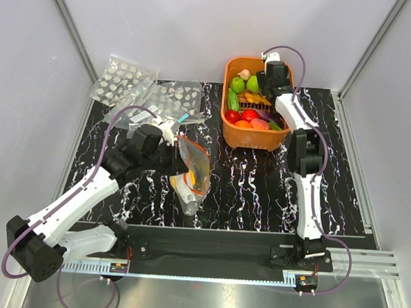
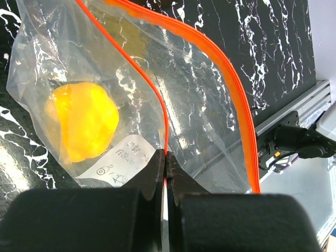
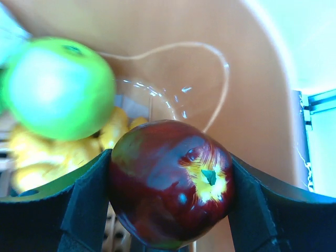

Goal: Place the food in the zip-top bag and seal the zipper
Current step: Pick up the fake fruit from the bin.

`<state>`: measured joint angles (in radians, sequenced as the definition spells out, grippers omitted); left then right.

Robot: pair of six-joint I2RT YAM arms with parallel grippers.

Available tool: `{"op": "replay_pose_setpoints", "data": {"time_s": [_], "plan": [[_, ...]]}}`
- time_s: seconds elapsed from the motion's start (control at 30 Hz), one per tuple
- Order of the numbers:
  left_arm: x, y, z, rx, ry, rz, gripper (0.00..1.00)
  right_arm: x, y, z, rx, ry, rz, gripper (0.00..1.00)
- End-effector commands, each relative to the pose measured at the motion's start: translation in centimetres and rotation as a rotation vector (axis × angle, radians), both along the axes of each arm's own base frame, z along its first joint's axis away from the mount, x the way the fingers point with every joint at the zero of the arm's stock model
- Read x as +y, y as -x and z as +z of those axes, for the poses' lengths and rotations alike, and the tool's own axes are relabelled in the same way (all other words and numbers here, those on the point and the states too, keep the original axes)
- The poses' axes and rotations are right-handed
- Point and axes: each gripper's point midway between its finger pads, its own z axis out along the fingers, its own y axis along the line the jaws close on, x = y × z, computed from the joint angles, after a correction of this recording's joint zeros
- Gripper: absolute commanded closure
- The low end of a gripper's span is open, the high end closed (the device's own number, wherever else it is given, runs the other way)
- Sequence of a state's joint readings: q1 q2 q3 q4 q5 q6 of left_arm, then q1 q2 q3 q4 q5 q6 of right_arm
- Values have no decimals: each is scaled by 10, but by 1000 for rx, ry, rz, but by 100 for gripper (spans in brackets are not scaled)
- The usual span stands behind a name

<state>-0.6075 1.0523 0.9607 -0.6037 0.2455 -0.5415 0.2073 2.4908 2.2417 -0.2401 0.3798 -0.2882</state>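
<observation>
The clear zip-top bag (image 1: 193, 168) lies mid-table with its mouth held up and open. My left gripper (image 1: 175, 157) is shut on one side of its red-orange zipper (image 2: 164, 113). A yellow food piece (image 2: 84, 121) lies inside the bag. The bag's other zip edge (image 2: 239, 100) stands apart from the gripped one. My right gripper (image 1: 270, 69) is in the orange basket (image 1: 230, 133), shut on a dark red apple (image 3: 170, 181). A green apple (image 3: 58, 86) and yellow pieces (image 3: 47, 152) sit beside it. More food (image 1: 249, 108) fills the basket.
Bags dotted with white spots (image 1: 126, 79) and a blue-stripped bag (image 1: 183, 114) lie at the back left. The table's metal front rail (image 1: 213, 256) runs between the arm bases. White walls enclose the table on three sides.
</observation>
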Motion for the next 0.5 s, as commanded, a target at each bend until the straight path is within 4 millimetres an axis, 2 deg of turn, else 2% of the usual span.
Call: {"op": "replay_pose_setpoints", "data": {"time_s": [0.0, 0.03, 0.07, 0.1, 0.13, 0.17, 0.2, 0.23, 0.27, 0.3, 0.33, 0.37, 0.4, 0.43, 0.47], "plan": [[-2, -4, 25, -76, 29, -17, 100, 16, 15, 110, -167, -151, 52, 50], [-1, -5, 24, -75, 24, -17, 100, 18, 24, 128, -181, -171, 64, 51], [-1, -6, 24, -78, 21, -16, 100, 19, 29, 125, -166, -197, 66, 51], [-1, -5, 24, -77, 20, -17, 100, 25, 38, 143, -178, -225, 96, 52], [-1, -5, 23, -73, 16, -19, 100, 28, 44, 147, -177, -241, 108, 53], [-1, -5, 23, -77, 14, -22, 100, 33, 52, 137, -148, -259, 122, 53], [-1, -5, 24, -79, 13, -24, 100, 35, 58, 139, -143, -269, 130, 53], [-1, -6, 24, -82, 12, -22, 100, 41, 69, 156, -162, -284, 152, 53], [-1, -7, 26, -88, 11, -23, 100, 47, 78, 146, -132, -303, 167, 53], [-1, -7, 28, -91, 11, -28, 100, 50, 90, 165, -156, -318, 183, 53], [-2, -7, 29, -89, 12, -32, 100, 56, 98, 167, -151, -330, 200, 53], [-3, -7, 33, -97, 17, -38, 100, 64, 109, 156, -114, -359, 223, 53], [-4, -8, 34, -97, 18, -41, 100, 67, 122, 175, -142, -379, 244, 54], [-6, -9, 37, -100, 25, -46, 100, 70, 131, 176, -136, -392, 255, 54], [-8, -9, 38, -100, 30, -56, 100, 75, 143, 163, -99, -413, 265, 54]]}}
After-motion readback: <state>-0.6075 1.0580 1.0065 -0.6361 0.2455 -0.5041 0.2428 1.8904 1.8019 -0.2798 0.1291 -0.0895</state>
